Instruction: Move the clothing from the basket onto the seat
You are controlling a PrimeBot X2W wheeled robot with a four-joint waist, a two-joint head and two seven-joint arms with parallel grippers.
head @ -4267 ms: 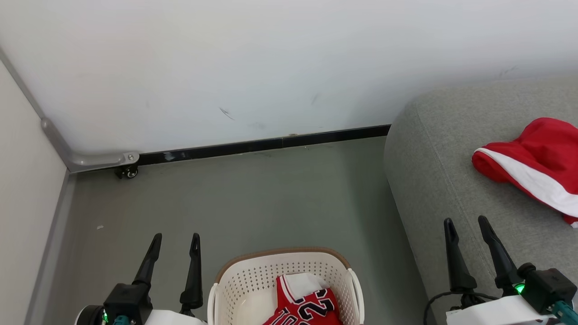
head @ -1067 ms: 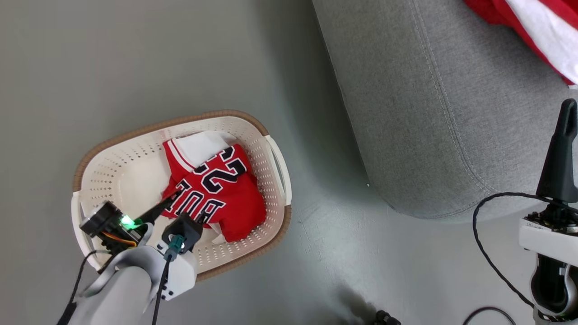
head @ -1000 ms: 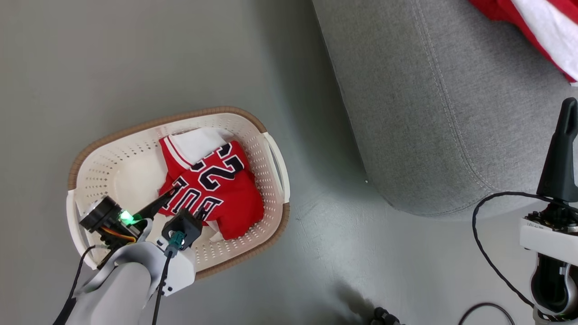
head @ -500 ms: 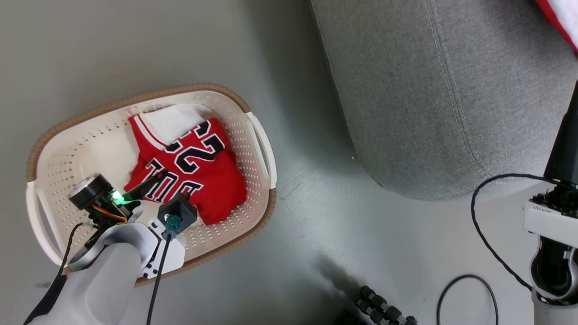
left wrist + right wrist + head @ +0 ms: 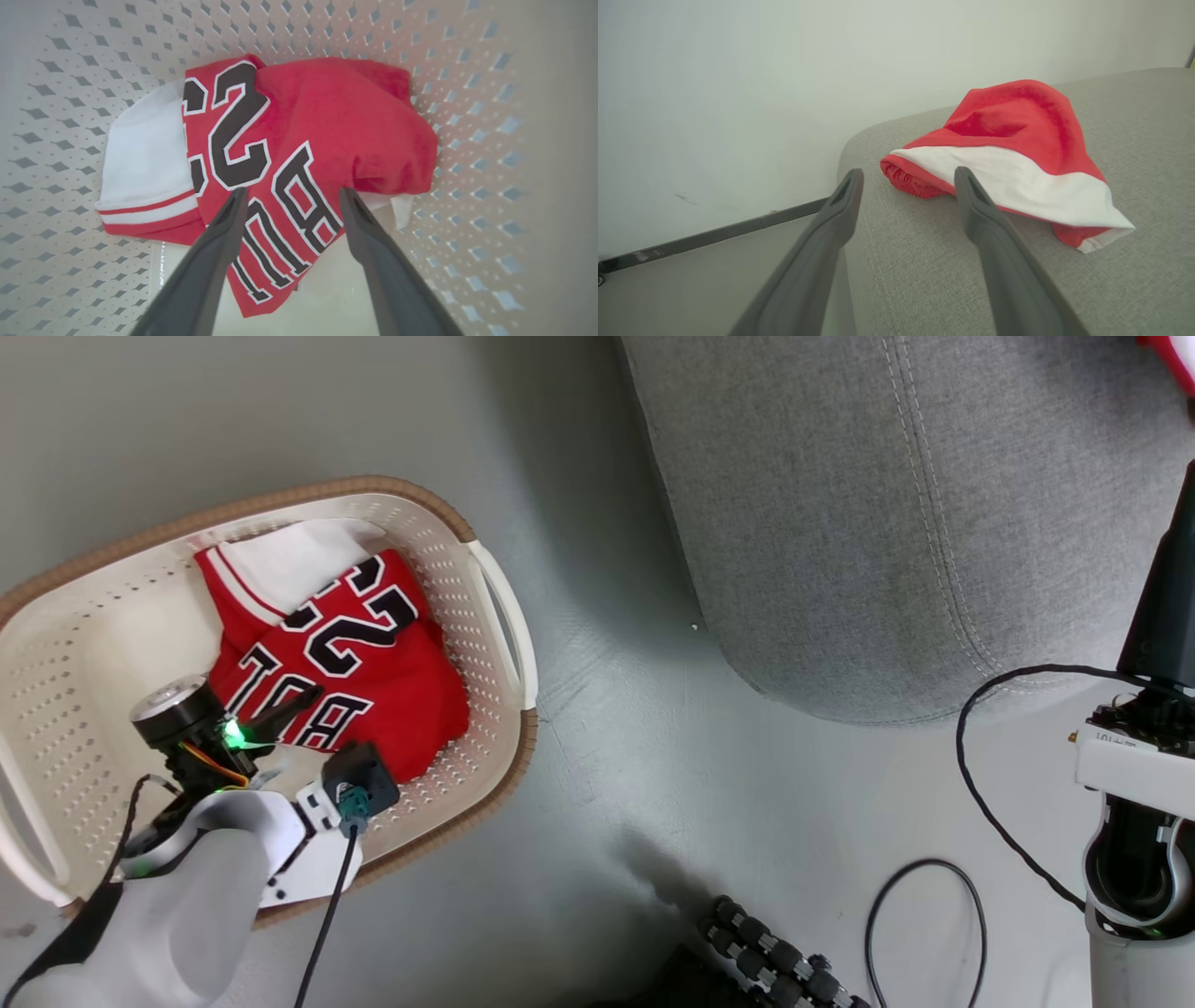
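Plainly, the basket (image 5: 65, 653) holds 1 crumpled red jersey (image 5: 383, 700).

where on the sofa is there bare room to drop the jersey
The sofa is bare from its rounded, stitched corner up to the red shorts. It is crowded only where the shorts lie, further along the cushion.

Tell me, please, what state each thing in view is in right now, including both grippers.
jersey, crumpled, lying inside the basket
basket, upright, holding the jersey
shorts, bunched up, lying on the sofa
sofa, bearing the shorts near its end
left gripper, open, down in the basket over the jersey, gripping nothing
right gripper, open, empty, by the sofa's edge
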